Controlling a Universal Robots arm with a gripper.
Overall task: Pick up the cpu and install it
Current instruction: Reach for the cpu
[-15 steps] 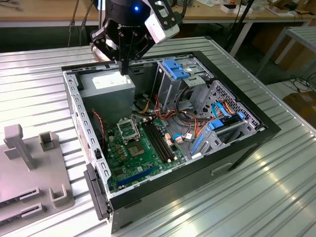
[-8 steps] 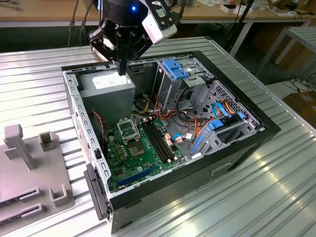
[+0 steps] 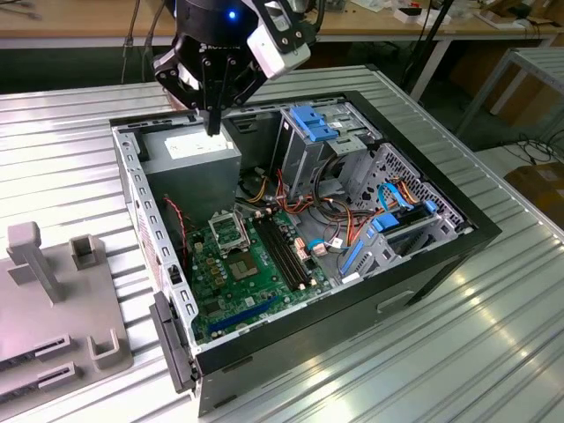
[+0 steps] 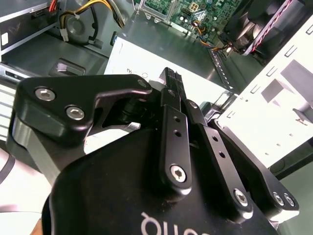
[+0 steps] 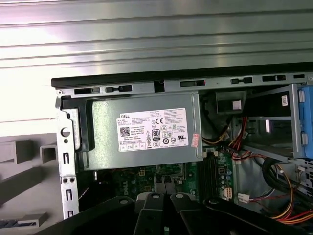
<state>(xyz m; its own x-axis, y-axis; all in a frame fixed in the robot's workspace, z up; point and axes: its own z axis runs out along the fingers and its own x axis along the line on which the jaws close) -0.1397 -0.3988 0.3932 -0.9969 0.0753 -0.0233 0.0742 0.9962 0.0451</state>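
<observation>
My gripper (image 3: 214,123) hangs above the grey power supply (image 3: 192,152) at the far corner of the open computer case, its fingers pressed together with nothing visible between them. In both wrist views the black fingers (image 4: 175,122) meet at their tips, gripper (image 5: 163,199). Lower in the case lies the green motherboard (image 3: 220,300) with the silver-framed socket (image 3: 227,232). Just beside the socket a small flat silver-grey square (image 3: 247,267) rests on the board; it looks like the cpu, though I cannot be sure. The gripper is well above and apart from it.
The black case (image 3: 423,264) stands on a ribbed metal table (image 3: 79,123). Blue drive brackets (image 3: 313,122) and cable bundles (image 3: 352,220) crowd the case's right part, and memory slots sit near its middle. A grey fixture (image 3: 53,291) sits at the exterior view's left.
</observation>
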